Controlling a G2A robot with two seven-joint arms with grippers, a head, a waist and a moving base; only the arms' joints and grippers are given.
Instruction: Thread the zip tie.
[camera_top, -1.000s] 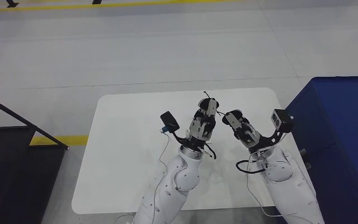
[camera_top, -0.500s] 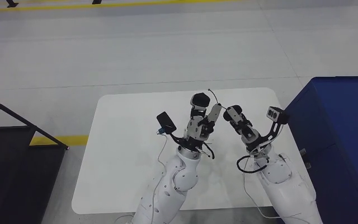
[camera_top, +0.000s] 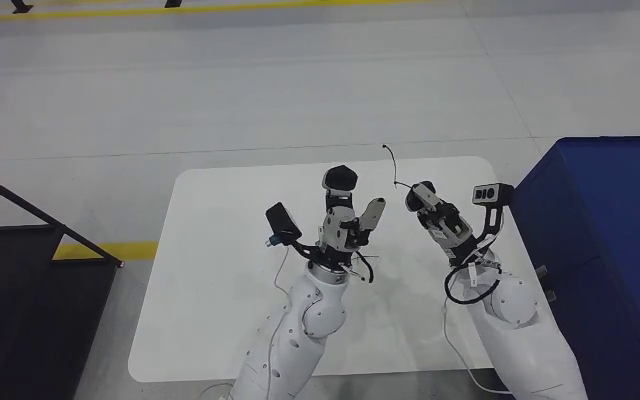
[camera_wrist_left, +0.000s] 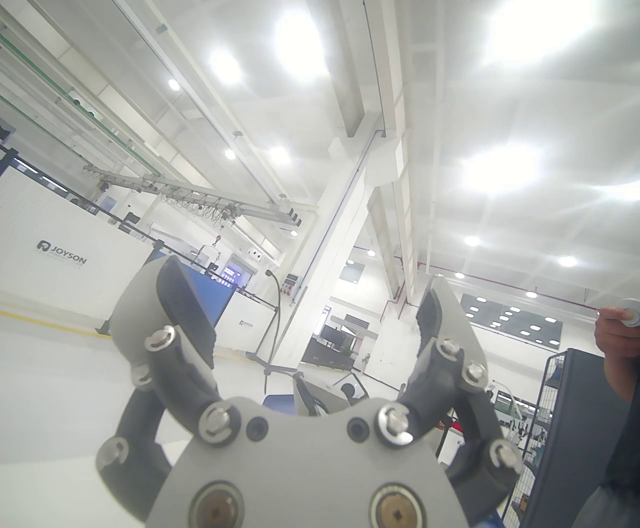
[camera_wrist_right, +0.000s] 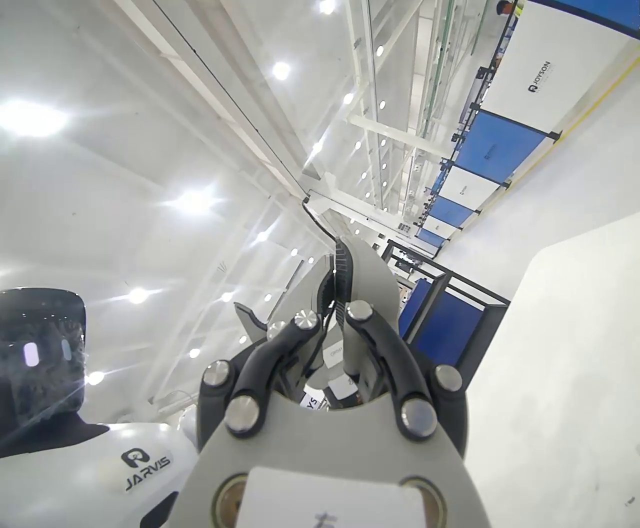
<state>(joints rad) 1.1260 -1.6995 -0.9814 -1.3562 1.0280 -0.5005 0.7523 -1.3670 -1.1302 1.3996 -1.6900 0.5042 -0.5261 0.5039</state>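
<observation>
1. Zip tie (camera_top: 390, 160): a thin black strap, held at one end by the right gripper (camera_top: 415, 192). Its free length juts out beyond that gripper's fingertips, away from the robot and slanting toward the left arm's side, raised above the tabletop (camera_top: 230, 260). In the right wrist view the strap (camera_wrist_right: 316, 217) leaves the fingertips with a slight kink. Whether the free tip is the head or the tail is too small to tell, and no loop can be made out.
2. Right gripper (camera_wrist_right: 336, 260): its jaws are drawn almost together, clamping the strap. The strap's long axis roughly continues the line of the fingers.
3. Left gripper (camera_top: 357, 196): its jaws are spread wide and carry nothing, as the left wrist view confirms (camera_wrist_left: 310, 320). It stands beside the right gripper, apart from it. The strap's tip lies ahead of its fingertips and off toward the right gripper's side, not between its jaws.
4. Governing relation (judgement): the right arm owns the strap and the open left gripper is the nearer free hand. To take the free end, it would probably have to advance and cross toward the right gripper until the strap runs between its pads.
</observation>
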